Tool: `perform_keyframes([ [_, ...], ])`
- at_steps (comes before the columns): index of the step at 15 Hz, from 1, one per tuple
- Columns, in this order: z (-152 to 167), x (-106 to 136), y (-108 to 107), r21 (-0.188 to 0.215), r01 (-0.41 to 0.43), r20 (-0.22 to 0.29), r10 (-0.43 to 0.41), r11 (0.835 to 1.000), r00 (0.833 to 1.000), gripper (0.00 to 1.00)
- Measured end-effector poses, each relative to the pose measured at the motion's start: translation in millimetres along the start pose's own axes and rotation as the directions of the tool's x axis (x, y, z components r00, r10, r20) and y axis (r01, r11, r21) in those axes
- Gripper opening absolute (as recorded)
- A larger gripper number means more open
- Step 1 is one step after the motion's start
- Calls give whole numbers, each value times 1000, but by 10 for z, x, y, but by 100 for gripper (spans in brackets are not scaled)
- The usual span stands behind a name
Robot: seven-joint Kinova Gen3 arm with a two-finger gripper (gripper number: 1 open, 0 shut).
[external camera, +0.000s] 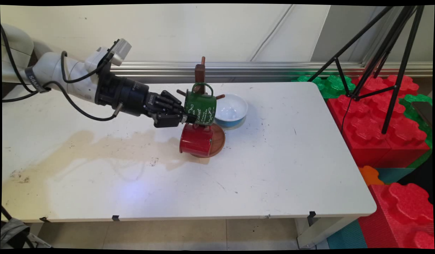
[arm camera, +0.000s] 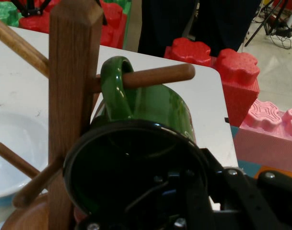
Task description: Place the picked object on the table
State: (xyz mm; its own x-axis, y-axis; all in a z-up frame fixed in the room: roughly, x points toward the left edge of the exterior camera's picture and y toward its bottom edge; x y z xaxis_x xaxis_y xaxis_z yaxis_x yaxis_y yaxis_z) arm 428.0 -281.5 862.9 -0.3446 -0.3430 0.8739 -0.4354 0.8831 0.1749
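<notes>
My gripper (external camera: 184, 118) is shut on the rim of a green mug (external camera: 200, 107), held on its side with its mouth toward the hand. In the hand view the green mug (arm camera: 157, 106) has its handle hooked over a peg (arm camera: 157, 76) of the wooden mug tree (arm camera: 69, 96), and the gripper (arm camera: 198, 189) has one finger inside the mouth. Just below, a red mug (external camera: 196, 140) hangs by its handle from the mug tree, above its round base (external camera: 220, 141). The tree's post (external camera: 200, 72) rises behind the green mug.
A white bowl with a blue outside (external camera: 231, 109) sits right of the tree. My arm's brownish shadow (external camera: 79, 148) spreads over the table's left half. Red and green foam blocks (external camera: 373, 123) and a black tripod (external camera: 390, 53) stand off the table's right edge.
</notes>
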Motion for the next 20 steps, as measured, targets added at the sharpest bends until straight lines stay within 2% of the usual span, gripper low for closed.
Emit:
perform_keyframes([
  [13,-125,66,54,-4,7,-15,-7,1000,1000,0],
  [20,-276,151,227,-37,8,-20,-9,999,1000,0],
])
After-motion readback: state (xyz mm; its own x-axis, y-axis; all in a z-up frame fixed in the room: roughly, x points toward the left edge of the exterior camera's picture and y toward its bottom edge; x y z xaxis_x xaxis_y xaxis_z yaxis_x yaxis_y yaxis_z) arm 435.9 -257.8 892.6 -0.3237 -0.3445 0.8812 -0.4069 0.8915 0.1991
